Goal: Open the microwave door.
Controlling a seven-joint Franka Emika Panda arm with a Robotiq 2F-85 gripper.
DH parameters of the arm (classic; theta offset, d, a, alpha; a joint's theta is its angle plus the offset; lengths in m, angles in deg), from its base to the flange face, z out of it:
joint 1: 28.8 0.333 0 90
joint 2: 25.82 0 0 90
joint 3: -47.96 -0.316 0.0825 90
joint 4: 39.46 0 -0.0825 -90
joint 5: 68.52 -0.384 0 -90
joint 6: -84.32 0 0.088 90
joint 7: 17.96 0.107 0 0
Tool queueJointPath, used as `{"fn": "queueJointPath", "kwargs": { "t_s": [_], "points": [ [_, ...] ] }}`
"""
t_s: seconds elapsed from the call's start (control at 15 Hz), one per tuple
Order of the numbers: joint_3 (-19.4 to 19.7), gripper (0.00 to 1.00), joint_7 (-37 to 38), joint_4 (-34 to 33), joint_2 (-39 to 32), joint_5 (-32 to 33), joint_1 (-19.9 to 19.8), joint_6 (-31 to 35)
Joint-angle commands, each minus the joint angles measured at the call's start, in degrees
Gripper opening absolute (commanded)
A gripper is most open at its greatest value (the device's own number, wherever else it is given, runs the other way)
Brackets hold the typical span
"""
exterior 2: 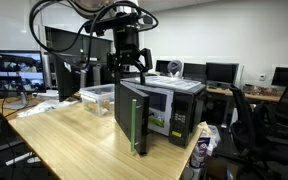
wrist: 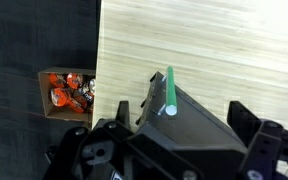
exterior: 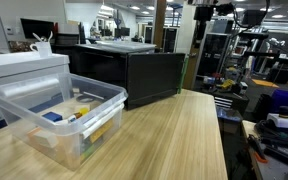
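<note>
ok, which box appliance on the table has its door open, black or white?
The black microwave: its door stands swung out, green strip on the edge. The white appliance shows none open.

pincer (wrist: 179,108): body cut by bottom edge | microwave (exterior: 134,75): corner behind bin (exterior: 34,135)

microwave (exterior 2: 179,90): we count one.
microwave door (exterior 2: 130,110): we see one, with one green strip (exterior 2: 135,125) on its edge.
gripper (exterior 2: 131,72): one, and we make out two fingers (exterior 2: 144,69) on it.
clear plastic bin (exterior: 44,126): one.
white appliance (exterior: 24,65): one.
wooden table (exterior: 174,140): one.
box of snacks (wrist: 66,114): we count one; the packets inside are too small for us to number.
</note>
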State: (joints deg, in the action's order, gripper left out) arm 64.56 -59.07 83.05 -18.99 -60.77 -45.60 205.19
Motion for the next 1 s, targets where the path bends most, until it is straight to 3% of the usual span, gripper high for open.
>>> {"fn": "queueJointPath", "kwargs": {
  "t_s": [0.0,0.6,0.93],
  "points": [
    [0.8,1.00,-2.9,-0.4,-2.0,-0.8,0.9,0.8],
    [-0.4,1.00,-16.5,-5.1,-8.3,-4.9,1.3,6.6],
    [-0.8,1.00,-21.4,-8.2,-9.7,-7.0,0.8,3.4]
  ]
}}
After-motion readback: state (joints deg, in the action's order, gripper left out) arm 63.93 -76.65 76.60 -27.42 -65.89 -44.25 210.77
